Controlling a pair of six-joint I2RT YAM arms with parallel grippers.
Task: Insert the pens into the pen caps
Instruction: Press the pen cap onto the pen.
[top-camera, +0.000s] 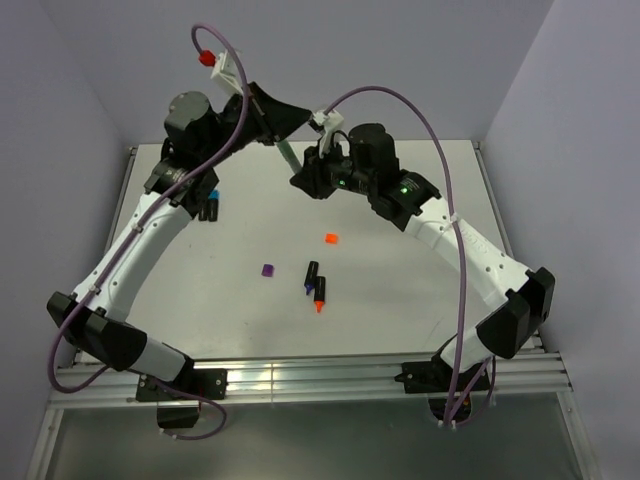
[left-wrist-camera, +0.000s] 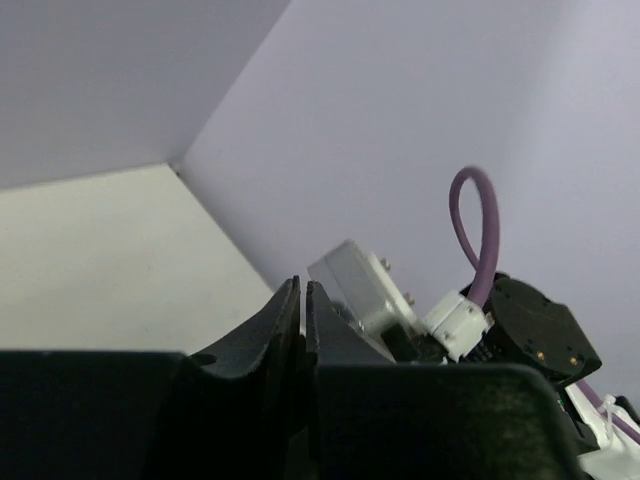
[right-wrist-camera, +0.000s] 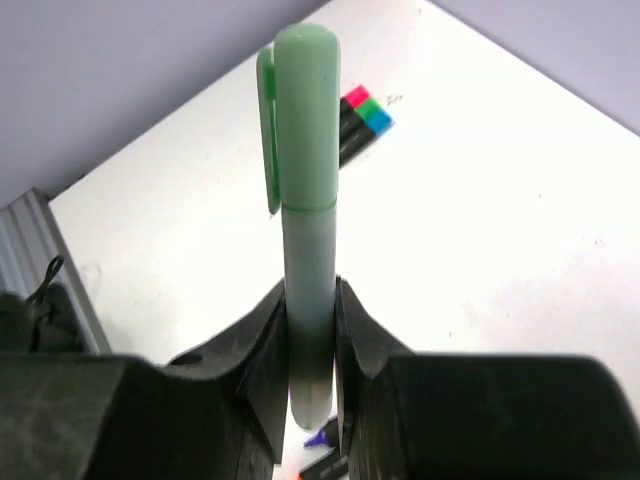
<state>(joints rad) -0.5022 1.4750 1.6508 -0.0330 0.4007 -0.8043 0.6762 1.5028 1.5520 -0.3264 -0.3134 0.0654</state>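
My right gripper (right-wrist-camera: 310, 300) is shut on a pale green pen (right-wrist-camera: 308, 250) that wears its green cap (right-wrist-camera: 302, 110), and holds it raised over the far middle of the table (top-camera: 288, 156). My left gripper (top-camera: 303, 112) is shut and empty, raised just beyond the pen's capped end; in the left wrist view (left-wrist-camera: 302, 290) its jaws show only a thin slit. On the table lie a purple-tipped pen (top-camera: 311, 276), an orange-tipped pen (top-camera: 320, 295), an orange cap (top-camera: 331, 239) and a purple cap (top-camera: 267, 270).
Capped pens with pink, green and blue caps (right-wrist-camera: 362, 120) lie together at the far left of the table, partly under the left arm (top-camera: 208, 203). The right wrist's white camera mount (left-wrist-camera: 362, 285) is close in front of the left gripper. Walls enclose the table's far side.
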